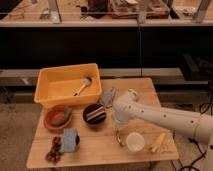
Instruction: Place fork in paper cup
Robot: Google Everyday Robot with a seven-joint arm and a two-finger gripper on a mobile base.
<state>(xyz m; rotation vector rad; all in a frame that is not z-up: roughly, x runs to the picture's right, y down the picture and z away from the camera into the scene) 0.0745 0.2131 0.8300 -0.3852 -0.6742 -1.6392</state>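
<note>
- The fork (119, 138) shows as a thin grey sliver low on the wooden table (100, 155), just beside the paper cup (135, 142), on the side facing the bowls; whether the two touch cannot be told
- Its long axis seems to run roughly from the far edge of the table toward the near edge, so it lies alongside the cup, not pointing at it
- The gripper (118, 129) hangs straight down over the fork's far end, at or very near it, on a white arm (165, 117) that reaches in from the side of the table where the cup stands
- Whether the gripper is spread or clamped, and whether it has the fork at all, cannot be told from this view
- The deciding relation: the cup's open mouth lies just to one side of the gripper, toward the short yellow stick (157, 142), so the move likely needed is a lift, a short sideways shift, and a tip to stand the fork on end
- Farther out, the black bowl (94, 114) with striped contents sits just beyond the gripper, near enough to be brushed
- The reddish-brown bowl (57, 117) and the yellow bin (57, 87) holding a light-handled utensil (82, 86) lie well apart from the path
</note>
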